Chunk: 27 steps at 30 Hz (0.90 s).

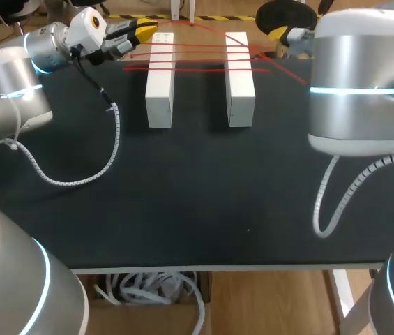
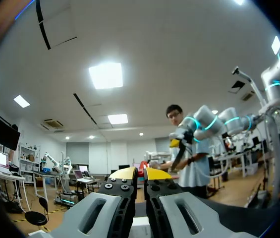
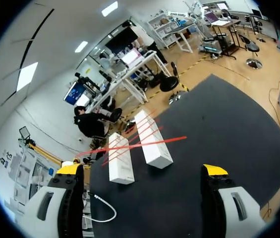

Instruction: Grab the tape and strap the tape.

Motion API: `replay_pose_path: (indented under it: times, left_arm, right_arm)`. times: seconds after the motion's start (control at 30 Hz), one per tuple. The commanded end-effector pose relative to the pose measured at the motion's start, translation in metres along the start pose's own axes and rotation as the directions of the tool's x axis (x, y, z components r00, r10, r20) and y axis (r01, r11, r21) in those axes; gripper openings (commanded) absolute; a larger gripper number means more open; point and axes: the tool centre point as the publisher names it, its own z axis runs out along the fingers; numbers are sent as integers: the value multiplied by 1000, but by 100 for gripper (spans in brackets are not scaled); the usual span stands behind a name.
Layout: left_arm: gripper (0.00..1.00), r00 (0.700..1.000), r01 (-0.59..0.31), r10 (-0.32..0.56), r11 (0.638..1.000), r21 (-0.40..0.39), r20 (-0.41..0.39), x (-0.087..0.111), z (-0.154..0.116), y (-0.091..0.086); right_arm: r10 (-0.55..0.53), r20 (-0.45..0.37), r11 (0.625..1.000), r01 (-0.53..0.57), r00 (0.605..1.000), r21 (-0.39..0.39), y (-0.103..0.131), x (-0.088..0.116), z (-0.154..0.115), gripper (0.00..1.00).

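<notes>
Two white blocks (image 1: 160, 80) (image 1: 240, 78) stand side by side at the far middle of the black table (image 1: 197, 209). Several strands of thin red tape (image 1: 203, 50) stretch across their tops, and one strand (image 1: 280, 66) slants off toward my right arm. At the far left my left gripper (image 1: 141, 31) is shut, and the strands run up to it. A bit of red tape (image 2: 141, 173) shows between its closed yellow tips (image 2: 122, 173). My right gripper (image 3: 142, 169) stands wide open above the table, apart from the blocks (image 3: 120, 158) (image 3: 153, 139) and the tape (image 3: 144, 144) ahead of it.
My left arm's white coiled cable (image 1: 106, 153) loops over the table's left part. The right arm's cable (image 1: 336, 202) hangs at the right. My right arm's bulky link (image 1: 357, 84) blocks the far right corner in the head view.
</notes>
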Motion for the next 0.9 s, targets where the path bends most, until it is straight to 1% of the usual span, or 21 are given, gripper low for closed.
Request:
replay_pose_path:
  times: [0.03,0.1,0.13,0.2,0.27,0.33,0.37,0.43,0.47,0.53,0.7,0.77,0.87,0.9]
  left_arm:
    - [0,1000,0,0,1000,0,0,0,0,0]
    - [0,1000,0,0,1000,0,0,0,0,0]
    - [0,1000,0,0,1000,0,0,0,0,0]
    - [0,1000,0,0,1000,0,0,0,0,0]
    - [0,1000,0,0,1000,0,0,0,0,0]
    - [0,1000,0,0,1000,0,0,0,0,0]
    - [0,1000,0,0,1000,0,0,0,0,0]
    - [0,1000,0,0,1000,0,0,0,0,0]
    - [0,1000,0,0,1000,0,0,0,0,0]
    - [0,1000,0,0,1000,0,0,0,0,0]
    - [0,1000,0,0,1000,0,0,0,0,0]
    - [0,1000,0,0,1000,0,0,0,0,0]
    - [0,1000,0,0,1000,0,0,0,0,0]
    - [0,1000,0,0,1000,0,0,0,0,0]
  right_arm:
    - [-32,-67,991,23,997,-132,-5,-5,-14,100]
    - [-76,-90,976,55,993,-212,-7,-4,-18,100]
    - [-109,-106,960,77,988,-268,-9,-5,-18,100]
    - [-161,-117,931,111,980,-348,-12,-6,-19,100]
    - [-219,-127,887,144,967,-438,-17,-8,-18,100]
    - [-271,-131,846,172,954,-505,-22,-11,-17,100]
    - [-297,-129,818,183,946,-545,-24,-13,-15,100]
    - [-334,-124,781,200,934,-592,-29,-16,-12,100]
    - [-358,-120,755,211,926,-621,-31,-18,-11,100]
    - [-399,-116,707,225,910,-670,-37,-21,-10,100]
    - [-446,-67,618,253,893,-745,-50,-29,1,100]
    - [-442,-40,595,260,896,-760,-54,-33,6,100]
    - [-431,6,551,269,902,-790,-61,-36,15,100]
    - [-422,18,549,271,906,-790,-63,-36,18,100]
